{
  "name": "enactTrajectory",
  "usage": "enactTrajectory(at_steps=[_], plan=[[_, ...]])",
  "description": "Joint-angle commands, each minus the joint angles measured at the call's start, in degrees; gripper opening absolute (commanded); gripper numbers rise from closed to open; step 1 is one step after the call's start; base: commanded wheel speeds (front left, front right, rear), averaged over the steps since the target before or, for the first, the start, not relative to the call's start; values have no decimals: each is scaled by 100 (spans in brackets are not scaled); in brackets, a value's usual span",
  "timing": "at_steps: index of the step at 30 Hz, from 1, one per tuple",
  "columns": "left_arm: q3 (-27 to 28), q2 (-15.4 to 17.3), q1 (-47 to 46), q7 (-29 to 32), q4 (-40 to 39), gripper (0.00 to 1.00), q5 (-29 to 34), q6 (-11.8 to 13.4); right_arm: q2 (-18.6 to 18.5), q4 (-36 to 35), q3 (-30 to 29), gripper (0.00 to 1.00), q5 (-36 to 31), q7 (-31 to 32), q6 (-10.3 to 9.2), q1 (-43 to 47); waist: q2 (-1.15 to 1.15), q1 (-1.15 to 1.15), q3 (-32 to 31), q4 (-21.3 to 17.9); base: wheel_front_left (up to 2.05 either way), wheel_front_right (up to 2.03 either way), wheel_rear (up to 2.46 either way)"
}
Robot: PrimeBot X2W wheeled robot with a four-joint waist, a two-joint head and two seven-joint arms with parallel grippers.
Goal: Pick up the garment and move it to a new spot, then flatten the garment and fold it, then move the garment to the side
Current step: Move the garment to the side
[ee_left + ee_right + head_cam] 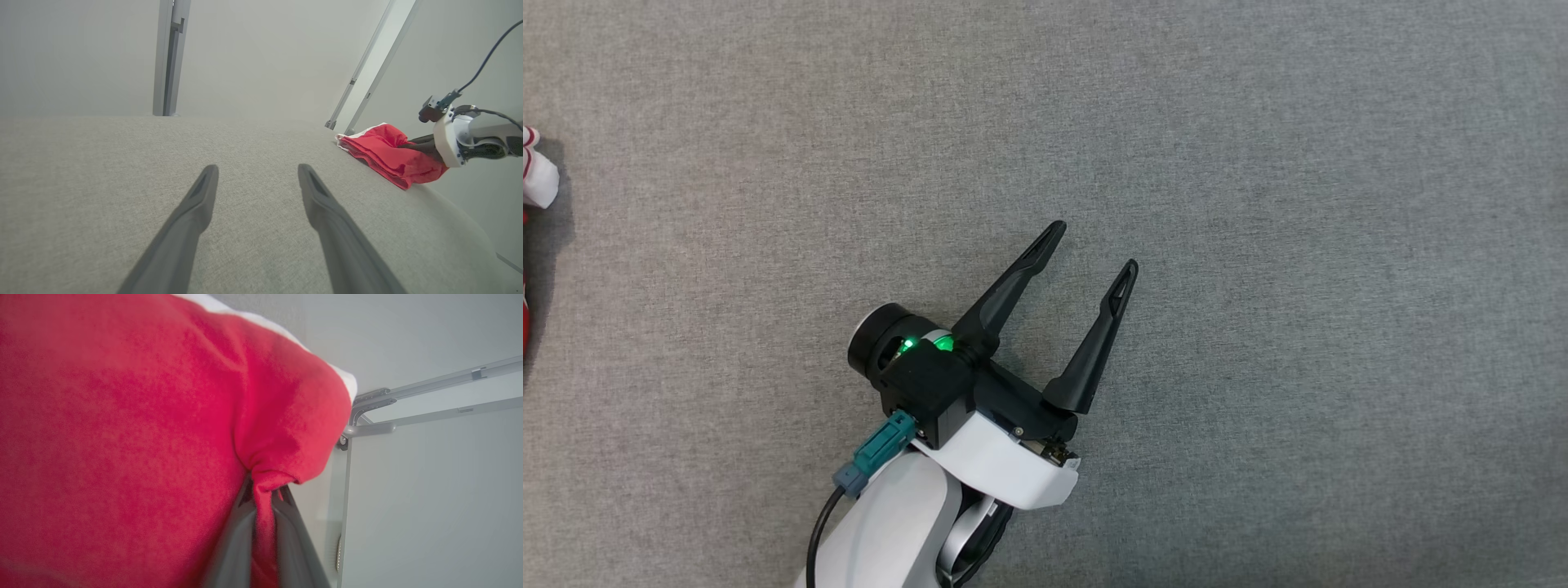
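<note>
Right pincer (263, 492) clenched on red garment (122, 437); left pincer (1094, 245) spread wide, empty.

1. Bare grey desk (1258, 163) lies all round the left claw (1094, 245), so there is free passage ahead and to both sides, and only desk between its spread fingers.
2. The bunched red garment (384, 157) is at the desk edge, pinched in the right claw (264, 494), and blocks that corner.
3. Metal frame posts (169, 57) stand beyond the far edge.
</note>
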Motion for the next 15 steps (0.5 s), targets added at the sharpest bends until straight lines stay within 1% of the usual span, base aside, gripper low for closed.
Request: enactTrajectory(at_steps=[1, 2, 3, 7, 12, 14, 15], plan=[[19, 24, -24, -8, -32, 100, 18, -18, 64, 89, -73, 26, -24, -77, -3, -114, 0, 0, 15, 19, 0, 0, 0], [30, 26, -23, -8, -36, 100, 10, -12, 105, 157, -114, 96, -54, -117, -3, -134, 0, 0, 23, 27, 0, 0, 0], [37, 27, -21, -8, -34, 100, 5, -11, 148, 221, -154, 100, -39, -138, -2, -115, 0, 0, 26, 35, 0, 0, 0], [40, 24, 13, -8, 15, 100, -15, -22, 213, 360, -238, 100, -193, -203, -3, -128, 0, 0, -48, 59, 0, 0, 0], [10, 24, 111, -8, 72, 100, -98, 6, 253, 418, -441, 100, -356, -202, -3, -157, 0, 0, -365, 80, 0, 0, 0], [-8, 25, 174, -8, 84, 100, -146, 35, 225, 424, -697, 100, -234, -205, -3, -127, 0, 0, -536, 92, 0, 0, 0], [-6, 25, 200, -8, 85, 100, -170, 53, 288, 422, -860, 100, -142, -239, -2, -78, 0, 0, -637, 102, 0, 0, 0]])
